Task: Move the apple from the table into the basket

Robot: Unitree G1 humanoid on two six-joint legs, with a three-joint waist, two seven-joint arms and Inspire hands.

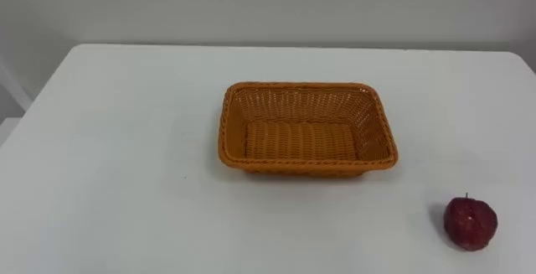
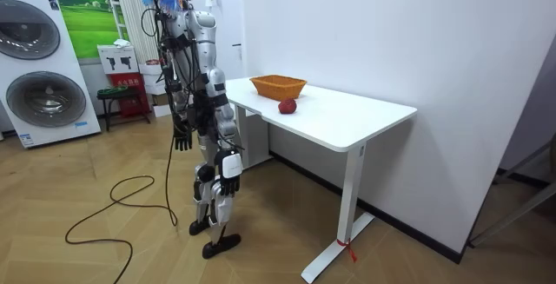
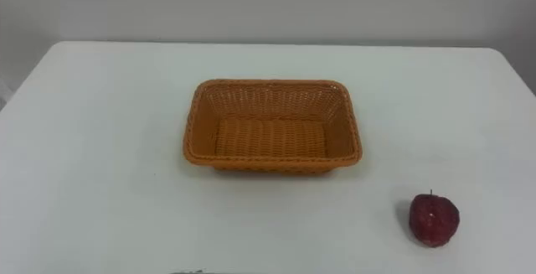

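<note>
A dark red apple [image 1: 470, 222] [image 3: 434, 219] lies on the white table [image 1: 109, 140] near its front right corner. An empty orange wicker basket [image 1: 306, 128] [image 3: 272, 124] sits at the middle of the table, left of the apple and farther back. In the room view I stand at the table's long side, with the basket [image 2: 278, 85] and apple [image 2: 287, 105] before me. Both arms hang down beside my body. My left hand [image 2: 181, 136] has its fingers relaxed and pointing down, away from the table. My right hand [image 2: 230, 164] hangs by my thigh.
The table stands against a white wall [image 2: 365, 32]. Two washing machines [image 2: 43, 75] and a small stool [image 2: 113, 97] stand behind me across the wooden floor.
</note>
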